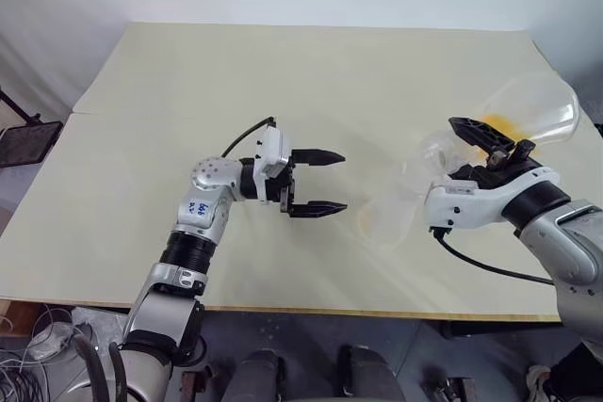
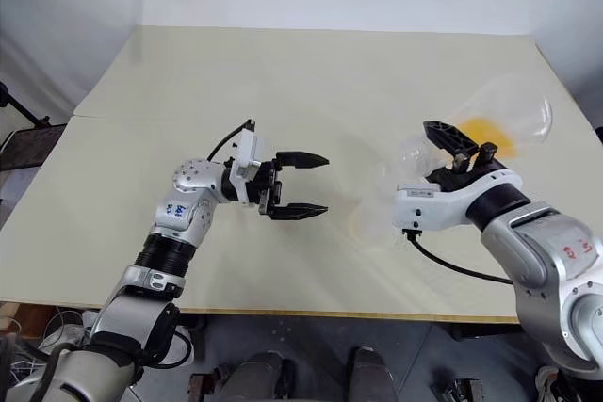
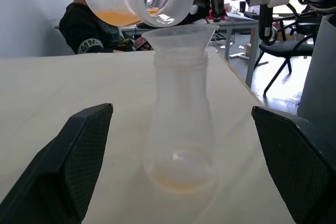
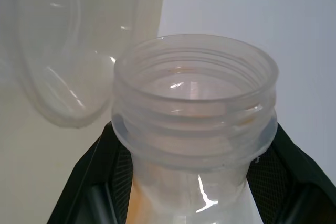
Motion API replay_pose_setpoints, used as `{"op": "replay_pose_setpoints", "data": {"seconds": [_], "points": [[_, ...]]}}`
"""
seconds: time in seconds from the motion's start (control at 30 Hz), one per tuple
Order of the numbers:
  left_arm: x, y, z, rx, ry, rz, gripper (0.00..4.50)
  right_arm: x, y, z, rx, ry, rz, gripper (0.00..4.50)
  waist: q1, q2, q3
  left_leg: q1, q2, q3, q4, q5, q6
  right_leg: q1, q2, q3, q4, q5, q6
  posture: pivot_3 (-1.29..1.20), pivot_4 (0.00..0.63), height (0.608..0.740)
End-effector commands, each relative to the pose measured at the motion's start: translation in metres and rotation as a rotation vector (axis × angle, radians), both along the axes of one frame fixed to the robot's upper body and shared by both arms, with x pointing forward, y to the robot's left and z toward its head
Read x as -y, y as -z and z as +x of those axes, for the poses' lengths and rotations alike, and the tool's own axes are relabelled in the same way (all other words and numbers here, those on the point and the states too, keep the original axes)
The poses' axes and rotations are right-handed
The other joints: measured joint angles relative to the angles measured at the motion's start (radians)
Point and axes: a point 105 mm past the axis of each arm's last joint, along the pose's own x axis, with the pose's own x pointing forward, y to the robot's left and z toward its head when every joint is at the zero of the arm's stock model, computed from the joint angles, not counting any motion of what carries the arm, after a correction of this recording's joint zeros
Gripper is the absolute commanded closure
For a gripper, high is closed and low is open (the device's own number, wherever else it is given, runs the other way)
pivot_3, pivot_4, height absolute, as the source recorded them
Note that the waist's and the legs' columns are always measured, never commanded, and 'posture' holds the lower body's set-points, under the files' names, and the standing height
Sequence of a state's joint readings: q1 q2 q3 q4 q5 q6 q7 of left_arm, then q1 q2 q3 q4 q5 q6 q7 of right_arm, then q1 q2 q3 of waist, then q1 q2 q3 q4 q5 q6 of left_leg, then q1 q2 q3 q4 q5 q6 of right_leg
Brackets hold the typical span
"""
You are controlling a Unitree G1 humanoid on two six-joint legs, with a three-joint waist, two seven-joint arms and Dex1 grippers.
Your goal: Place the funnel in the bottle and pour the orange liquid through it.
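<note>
Jaws, right gripper [image 1: 492, 151]: clamped on the neck of the tilted flask [image 1: 528, 110] holding the orange liquid [image 1: 497, 125]; left gripper [image 1: 316, 182] gaped wide, empty, beside the bottle [image 3: 180, 124]. Bottle stood on my desk [image 1: 283, 72], funnel [image 3: 180, 35] seated in its neck. Advised slow tipping, the flask's lip kept over the funnel.

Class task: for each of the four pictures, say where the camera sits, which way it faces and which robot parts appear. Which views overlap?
Left eye: on the head, looking forward and down at the table; both arms, open left gripper, right gripper shut on the flask.
Right eye: same scene, slightly offset.
Left wrist: faces the bottle with the funnel; own fingers.
Right wrist: looks along the flask's neck; own fingers.
Shared: head views and left wrist show the bottle and the orange liquid.
</note>
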State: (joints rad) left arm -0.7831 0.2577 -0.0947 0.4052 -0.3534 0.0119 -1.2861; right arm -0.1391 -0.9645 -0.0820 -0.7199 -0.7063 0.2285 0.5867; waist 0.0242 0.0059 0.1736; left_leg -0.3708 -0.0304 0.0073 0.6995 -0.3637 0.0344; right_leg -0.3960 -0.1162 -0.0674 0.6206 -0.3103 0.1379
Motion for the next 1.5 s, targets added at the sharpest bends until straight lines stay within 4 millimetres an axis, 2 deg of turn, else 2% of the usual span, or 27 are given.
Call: {"op": "replay_pose_setpoints", "data": {"seconds": [0.03,1.5], "points": [[-0.0015,-0.0191,-0.0046,0.078,0.037,-0.027,0.0,0.0013,-0.0129,-0.0041,0.064,0.004,-0.02,2.02,0.0,0.0,0.0,0.0,0.0,0.0,0.0,0.0,0.0,0.0,0.0,0.0,0.0,0.0,0.0,0.0,0.15,0.74],[-0.0009,-0.0196,-0.0053,0.076,0.045,-0.041,0.0,-0.0001,-0.0128,-0.0025,0.074,-0.017,-0.104,2.02,0.0,0.0,0.0,0.0,0.0,0.0,0.0,0.0,0.0,0.0,0.0,0.0,0.0,0.0,0.0,0.0,0.15,0.74]]}}
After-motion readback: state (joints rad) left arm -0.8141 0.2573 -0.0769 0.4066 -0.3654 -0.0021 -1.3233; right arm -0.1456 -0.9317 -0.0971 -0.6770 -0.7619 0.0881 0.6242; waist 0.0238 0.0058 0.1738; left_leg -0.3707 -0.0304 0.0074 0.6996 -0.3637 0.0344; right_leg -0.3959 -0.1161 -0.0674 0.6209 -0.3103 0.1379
